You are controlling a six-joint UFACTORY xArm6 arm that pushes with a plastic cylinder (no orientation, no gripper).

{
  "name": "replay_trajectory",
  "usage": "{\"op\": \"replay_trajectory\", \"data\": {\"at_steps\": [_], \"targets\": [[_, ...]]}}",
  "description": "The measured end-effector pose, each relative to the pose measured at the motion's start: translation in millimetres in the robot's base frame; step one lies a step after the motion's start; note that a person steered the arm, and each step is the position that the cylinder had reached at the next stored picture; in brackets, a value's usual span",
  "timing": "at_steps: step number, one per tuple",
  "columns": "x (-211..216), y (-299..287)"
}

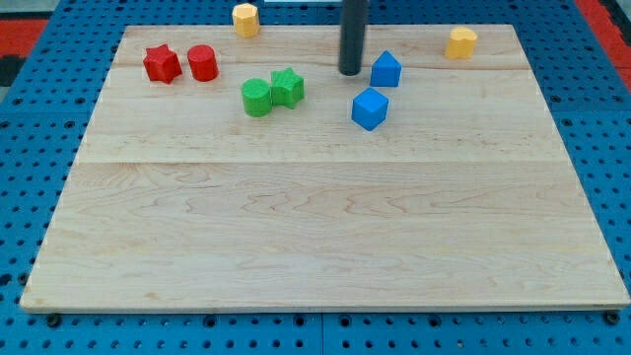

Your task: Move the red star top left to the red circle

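The red star (pixel 162 63) lies near the board's top left corner. The red circle (pixel 202 62) stands just to its right, almost touching it. My tip (pixel 351 72) rests on the board near the view's top centre, far to the right of both red blocks and just left of a blue block (pixel 385 69).
A green circle (pixel 256 97) and a green star (pixel 287 87) sit together left of my tip. A blue cube (pixel 370 108) lies below and right of my tip. Two yellow blocks sit at the top edge, one at left of centre (pixel 245 19) and one at right (pixel 460 42).
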State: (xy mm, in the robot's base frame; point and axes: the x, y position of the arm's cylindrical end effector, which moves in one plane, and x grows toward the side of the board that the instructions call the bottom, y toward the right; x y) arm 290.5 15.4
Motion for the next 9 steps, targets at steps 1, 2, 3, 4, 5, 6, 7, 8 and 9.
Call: {"op": "replay_trajectory", "data": {"at_steps": [1, 2, 3, 4, 5, 6, 7, 8, 9], "targets": [[46.0, -104.4], [78.7, -194.2], [81.2, -189.4], [70.9, -189.3], [66.9, -221.0], [74.1, -234.2], [92.7, -221.9], [62.1, -165.9], [87.0, -114.2]]}}
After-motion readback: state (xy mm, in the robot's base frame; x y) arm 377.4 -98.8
